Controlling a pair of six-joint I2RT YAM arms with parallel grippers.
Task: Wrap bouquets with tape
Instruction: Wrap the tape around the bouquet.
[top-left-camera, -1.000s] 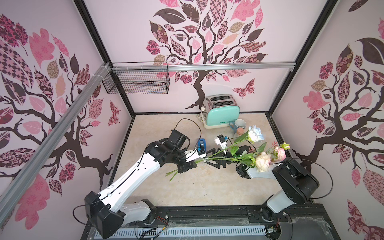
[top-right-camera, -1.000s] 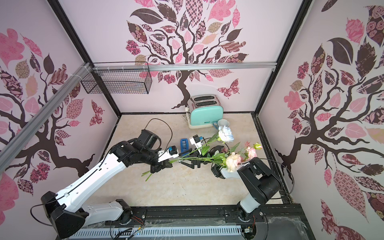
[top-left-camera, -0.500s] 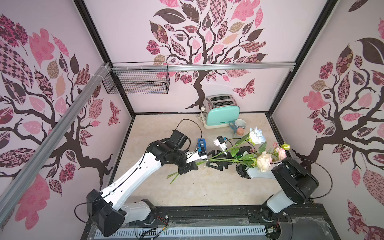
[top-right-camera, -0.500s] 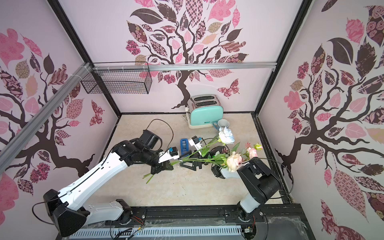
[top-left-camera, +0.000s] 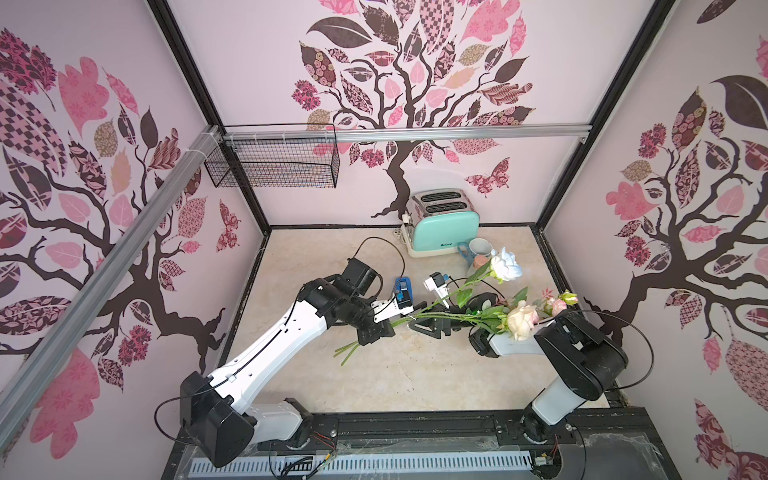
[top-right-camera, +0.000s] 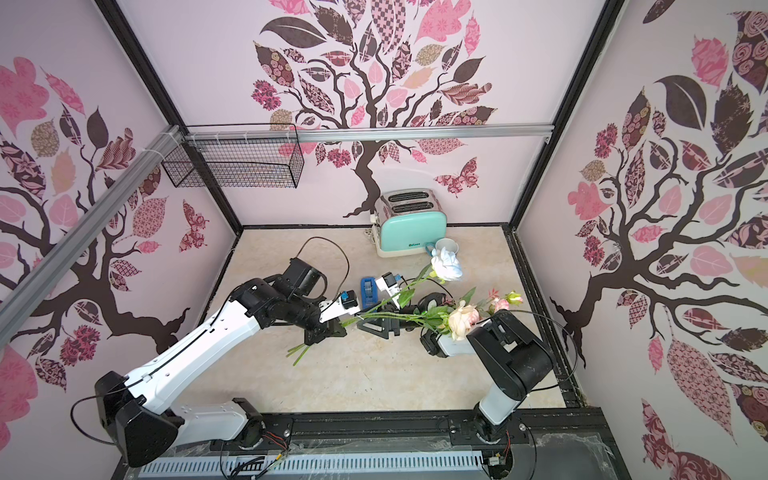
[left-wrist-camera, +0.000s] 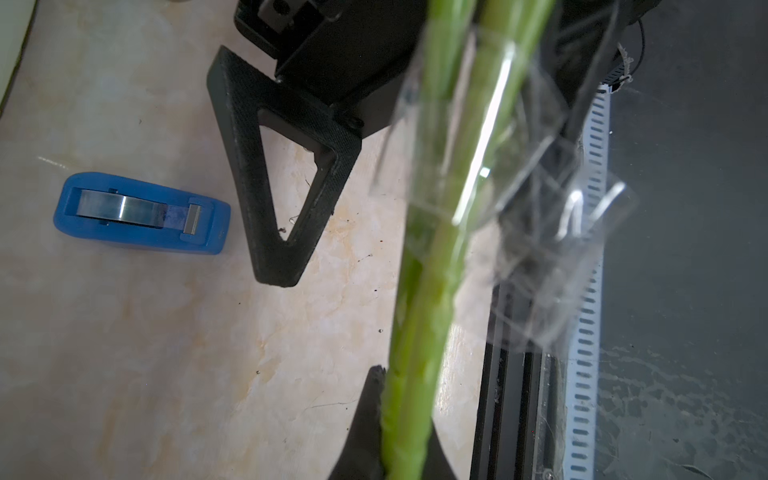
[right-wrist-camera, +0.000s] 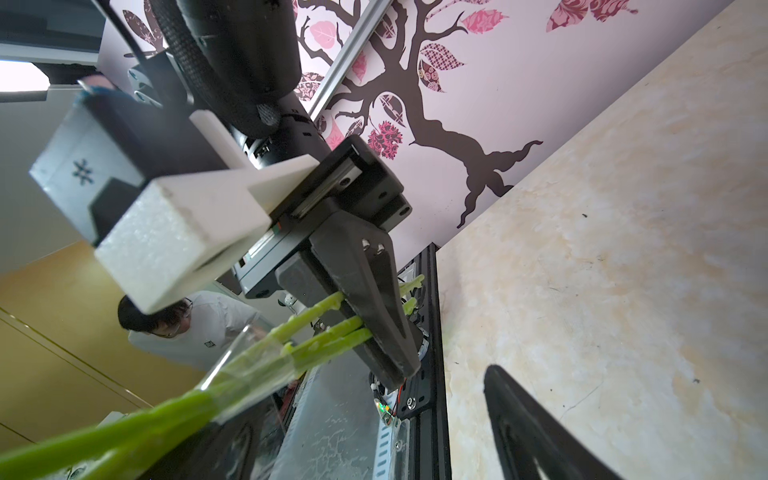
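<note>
The bouquet (top-left-camera: 453, 318) lies level above the table, its pink, cream and white blooms over my right arm in both top views. My left gripper (top-left-camera: 376, 332) is shut on the stems (left-wrist-camera: 419, 316) near their cut ends. My right gripper (top-left-camera: 428, 326) stands open around the stems further up, and one black finger (left-wrist-camera: 286, 174) is clear of them. A crumpled strip of clear tape (left-wrist-camera: 482, 166) is wrapped loosely round the stems there. The blue tape dispenser (top-left-camera: 403, 286) sits on the table just behind both grippers. From the right wrist I see the left gripper (right-wrist-camera: 370, 307) clamping the three stems (right-wrist-camera: 324, 336).
A mint toaster (top-left-camera: 442, 224) and a mug (top-left-camera: 478, 249) stand at the back right. A wire basket (top-left-camera: 274, 166) hangs on the back left wall. A black rail with a slotted cable duct (top-left-camera: 374, 428) runs along the table's front edge.
My right gripper's jaws have spread apart off the stems. The left gripper keeps its hold, and the stem ends have sunk slightly.
</note>
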